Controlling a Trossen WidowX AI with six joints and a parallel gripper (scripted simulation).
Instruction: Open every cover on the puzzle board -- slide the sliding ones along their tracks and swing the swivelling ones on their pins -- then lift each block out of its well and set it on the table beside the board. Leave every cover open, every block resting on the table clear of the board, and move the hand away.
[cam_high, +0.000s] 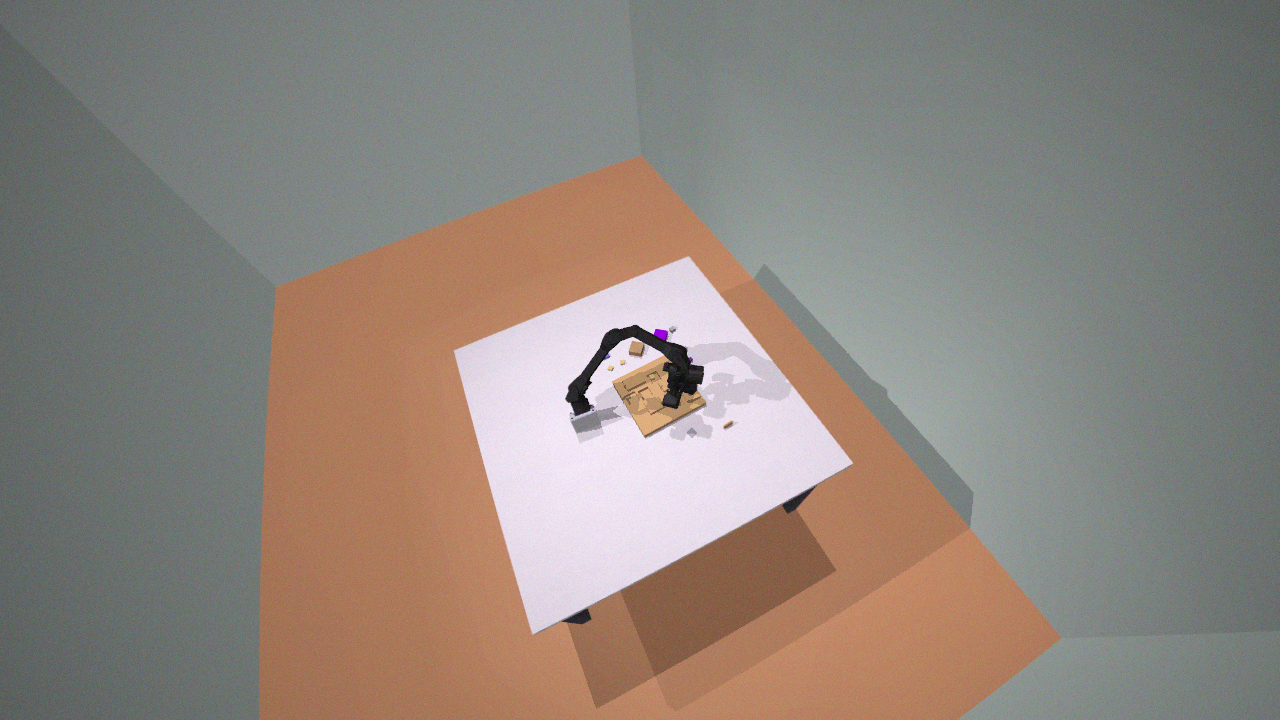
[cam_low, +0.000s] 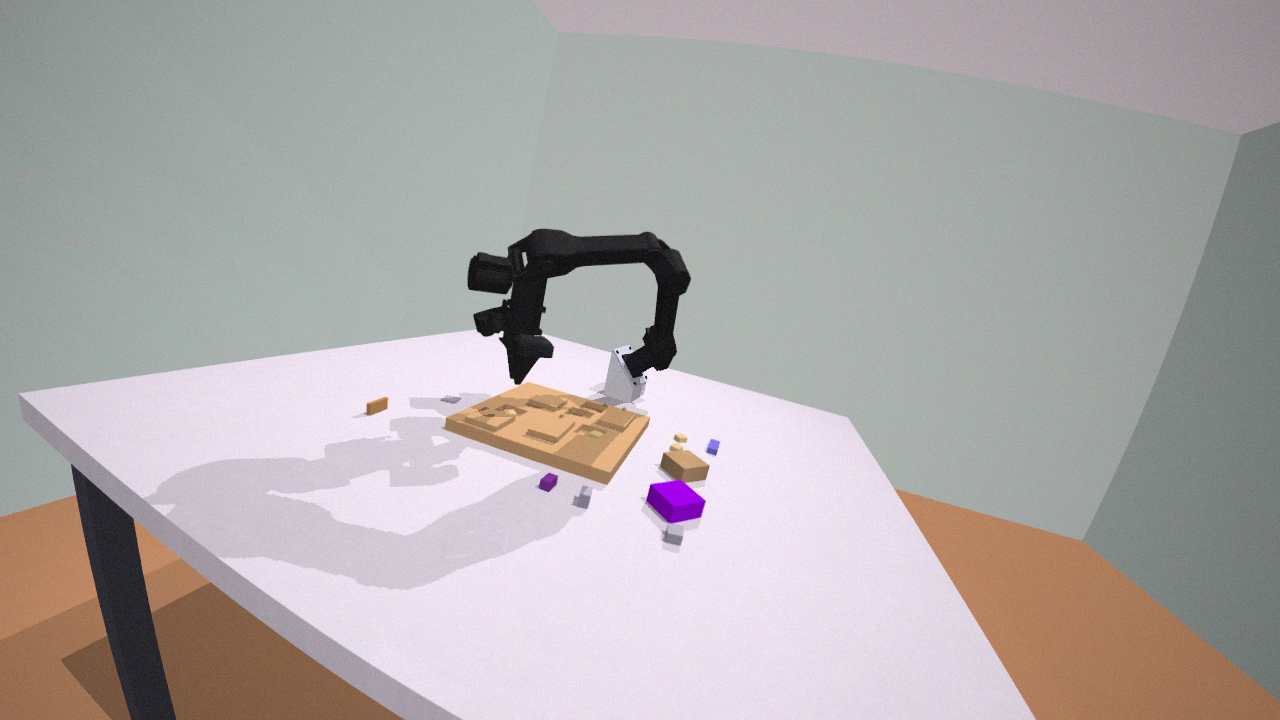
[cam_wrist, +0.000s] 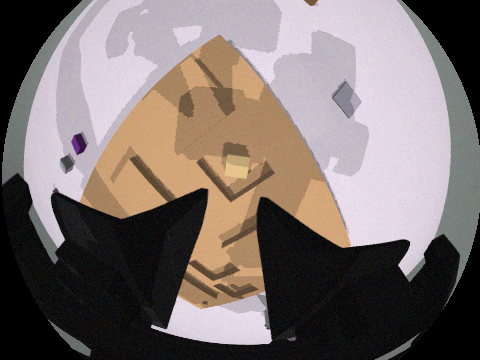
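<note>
The tan puzzle board (cam_high: 648, 424) (cam_low: 617, 465) (cam_wrist: 320, 210) lies on the table, with several low tan covers on it, including one cover (cam_low: 548, 432) near its front side. A pale yellow block (cam_low: 510, 412) (cam_wrist: 237, 166) shows in an uncovered well. Another pale yellow block (cam_low: 595, 433) shows in a well toward the right in the exterior view. Two small pale yellow blocks, one block (cam_low: 680, 437) behind the other block (cam_low: 676, 446), rest on the table clear of the board. My gripper (cam_low: 517, 381) (cam_wrist: 233, 200) is partly open and empty, above the board. Its fingers hide part of the board in the wrist view.
Beside the board lie a brown box (cam_high: 636, 348) (cam_low: 684, 465), a violet box (cam_high: 660, 334) (cam_low: 675, 500), a blue piece (cam_low: 713, 446), a small purple piece (cam_low: 548, 481) (cam_wrist: 79, 143), an orange piece (cam_high: 728, 424) (cam_low: 376, 405), a flat grey tile (cam_low: 450, 399) (cam_wrist: 345, 99) and two small grey pieces.
</note>
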